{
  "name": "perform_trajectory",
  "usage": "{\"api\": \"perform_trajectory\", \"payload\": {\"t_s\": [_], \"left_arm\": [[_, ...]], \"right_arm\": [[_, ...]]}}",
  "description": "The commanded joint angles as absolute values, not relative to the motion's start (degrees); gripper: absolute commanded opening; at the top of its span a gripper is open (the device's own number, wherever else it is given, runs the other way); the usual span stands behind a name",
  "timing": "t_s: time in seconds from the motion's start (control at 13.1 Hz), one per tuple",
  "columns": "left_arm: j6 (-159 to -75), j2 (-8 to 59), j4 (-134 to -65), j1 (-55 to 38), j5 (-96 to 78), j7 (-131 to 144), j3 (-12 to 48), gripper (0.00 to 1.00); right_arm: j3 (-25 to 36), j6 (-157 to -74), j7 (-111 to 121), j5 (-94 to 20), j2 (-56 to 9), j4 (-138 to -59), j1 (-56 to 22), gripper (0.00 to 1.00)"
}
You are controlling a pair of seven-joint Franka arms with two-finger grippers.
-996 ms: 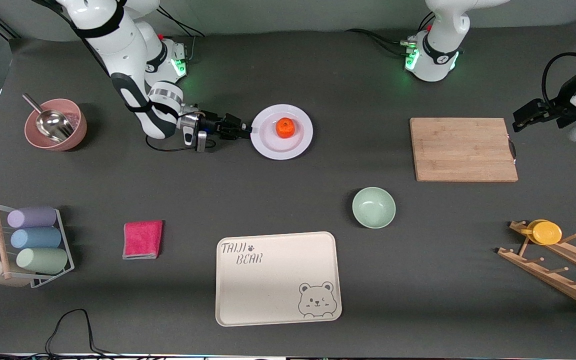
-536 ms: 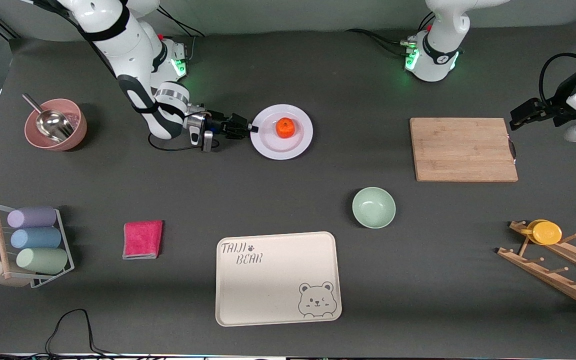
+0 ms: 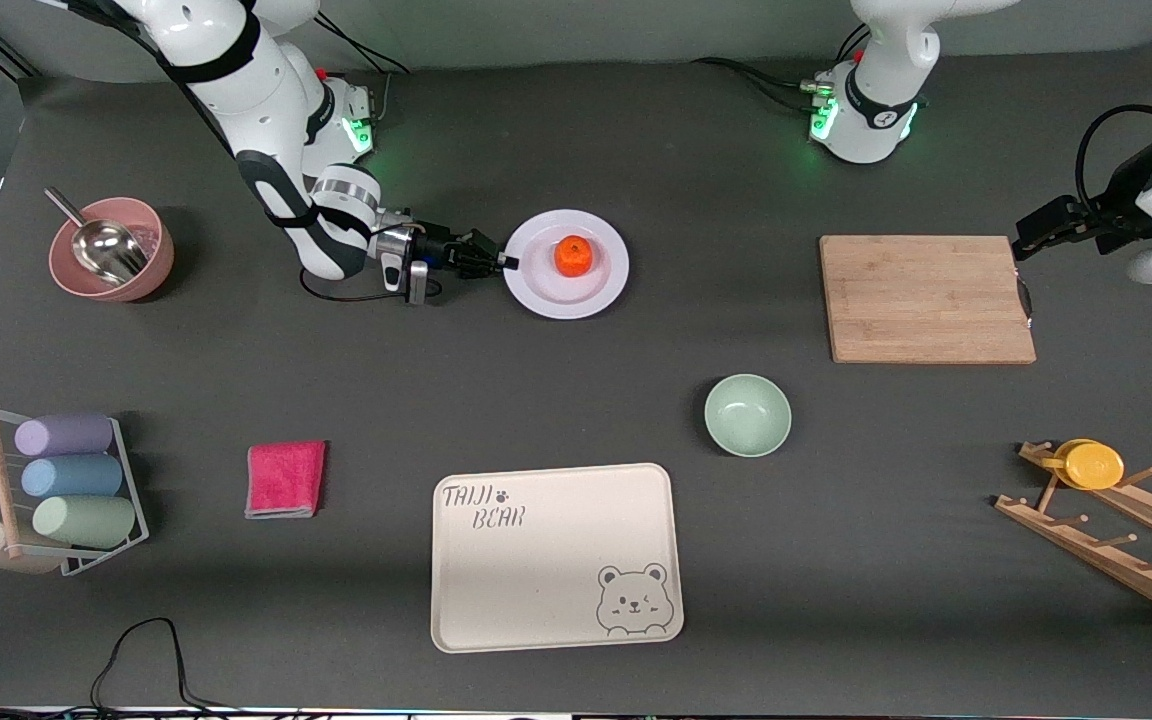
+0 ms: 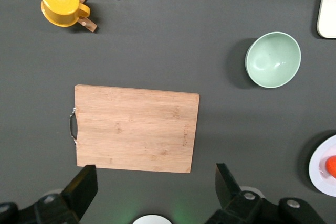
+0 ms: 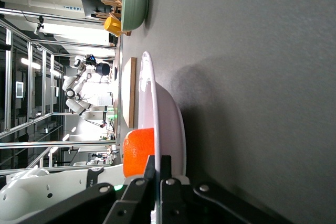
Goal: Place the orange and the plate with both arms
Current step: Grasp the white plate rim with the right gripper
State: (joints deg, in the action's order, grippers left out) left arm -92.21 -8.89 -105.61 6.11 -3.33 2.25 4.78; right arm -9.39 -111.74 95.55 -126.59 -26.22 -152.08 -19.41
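Table (image 3: 576,150): dark mat, both arm bases along one edge. Plate (image 3: 596,292): sat toward the right arm's end, beside the board (image 3: 926,298); nudged slightly toward the board since a second earlier. Orange (image 3: 573,254): rested on the plate's centre, carried along with it. Right gripper (image 3: 508,263): fingers had pressed together on the plate's rim. Left gripper (image 4: 155,192): spread wide, waited high over the board's edge, empty.

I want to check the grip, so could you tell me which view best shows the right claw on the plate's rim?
The right wrist view: the right claw is shut on the plate edge, the orange on the plate. The front view shows the contact from above, small. The left wrist view catches only a sliver of plate.
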Motion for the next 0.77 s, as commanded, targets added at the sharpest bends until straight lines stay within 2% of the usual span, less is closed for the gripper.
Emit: {"api": "perform_trajectory", "payload": {"t_s": [0.0,0.15,0.38,0.69], "left_arm": [[-91.7,-10.3,-106.4,6.2,-4.4,-3.2,4.2,1.0],[-92.0,-10.2,-106.4,6.1,-4.4,-3.4,4.3,1.0],[-91.9,-10.5,-106.3,5.5,-4.0,-4.2,4.7,1.0],[-92.3,-10.4,-106.8,5.6,-3.8,-4.5,5.2,1.0]], "right_arm": [[-9.4,-107.0,96.9,-128.1,-27.0,-151.4,-18.2,0.0],[-9.4,-105.6,94.5,-127.4,-23.3,-152.1,-16.6,0.0],[-9.3,-105.7,83.6,-124.1,-14.0,-153.4,-15.3,0.0],[-8.9,-107.0,65.4,-109.5,-3.6,-152.8,-9.2,0.0]]}}
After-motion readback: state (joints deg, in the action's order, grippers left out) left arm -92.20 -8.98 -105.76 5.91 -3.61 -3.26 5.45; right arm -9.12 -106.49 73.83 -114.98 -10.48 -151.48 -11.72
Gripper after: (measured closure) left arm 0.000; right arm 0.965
